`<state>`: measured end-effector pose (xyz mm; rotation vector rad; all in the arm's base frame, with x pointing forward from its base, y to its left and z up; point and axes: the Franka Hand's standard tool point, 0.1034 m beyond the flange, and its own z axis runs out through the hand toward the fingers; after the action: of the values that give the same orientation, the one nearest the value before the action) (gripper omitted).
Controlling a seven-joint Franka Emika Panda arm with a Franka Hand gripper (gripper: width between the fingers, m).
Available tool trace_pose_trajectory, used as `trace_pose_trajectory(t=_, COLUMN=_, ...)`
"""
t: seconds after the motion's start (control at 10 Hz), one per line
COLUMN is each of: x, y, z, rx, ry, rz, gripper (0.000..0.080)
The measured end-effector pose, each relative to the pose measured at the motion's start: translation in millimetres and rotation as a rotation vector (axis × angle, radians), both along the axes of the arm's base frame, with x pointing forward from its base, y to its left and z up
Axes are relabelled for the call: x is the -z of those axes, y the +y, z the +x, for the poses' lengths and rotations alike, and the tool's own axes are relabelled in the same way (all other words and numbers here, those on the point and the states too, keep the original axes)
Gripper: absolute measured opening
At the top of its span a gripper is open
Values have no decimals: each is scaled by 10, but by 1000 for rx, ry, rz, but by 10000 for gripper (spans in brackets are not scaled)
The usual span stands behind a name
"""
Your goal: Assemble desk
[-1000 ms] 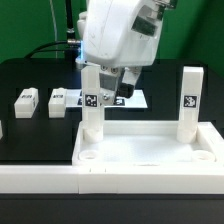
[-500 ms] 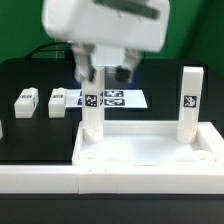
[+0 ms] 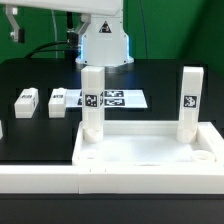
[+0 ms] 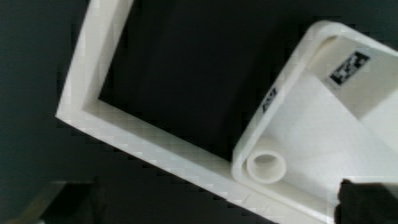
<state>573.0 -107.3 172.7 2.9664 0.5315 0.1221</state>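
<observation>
The gripper [image 4: 217, 208] has its fingers spread wide with nothing between them. The wrist view catches it, as a dark, blurred fingertip [image 4: 368, 197] at the picture's edge. Beyond it that view shows a rounded corner of the tabletop [image 4: 317, 125]: smooth matte white plastic with a raised rim and a round, empty socket [image 4: 265, 166]. The corner lies along one arm of the rail [image 4: 89, 70], a flat white L-shaped strip on the black table [image 4: 178, 90]. The exterior view alone shows the whole tray-like tabletop [image 3: 150, 148], set against the rail [image 3: 40, 180] at the front. A left leg [image 3: 92, 108] and a right leg [image 3: 190, 100], square-sided white blocks with black-and-white tags, stand upright in its far corners. A loose leg [image 3: 26, 99] and a second loose leg [image 3: 57, 102] lie flat towards the exterior view's left. The thin marker board [image 3: 122, 99] lies behind the left leg, with the glossy white arm base [image 3: 103, 40] behind it.
</observation>
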Motion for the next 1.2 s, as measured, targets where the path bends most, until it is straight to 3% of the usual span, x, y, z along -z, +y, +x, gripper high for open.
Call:
trace_pose_trajectory(t=0.3, x=7, y=-35, z=-26, rx=72, ry=1, rz=20, gripper=649)
trace_pose_trajectory(t=0.4, x=16, y=-155, z=-122, rx=138, ry=27, rz=63, gripper=649)
trace_pose_trajectory(t=0.6, x=32, y=-303, z=-430, rx=185, ry=83, rz=94, gripper=649)
trace_pose_trajectory(t=0.7, x=142, y=-312, z=-584, rx=230, ry=150, rz=104, gripper=649)
trace_pose_trajectory(t=0.9, x=437, y=-178, z=-694, rx=280, ry=226, rz=80, gripper=649)
trace_pose_trajectory(t=1.2, x=441, y=-128, z=-696, rx=281, ry=379, rz=79, gripper=649)
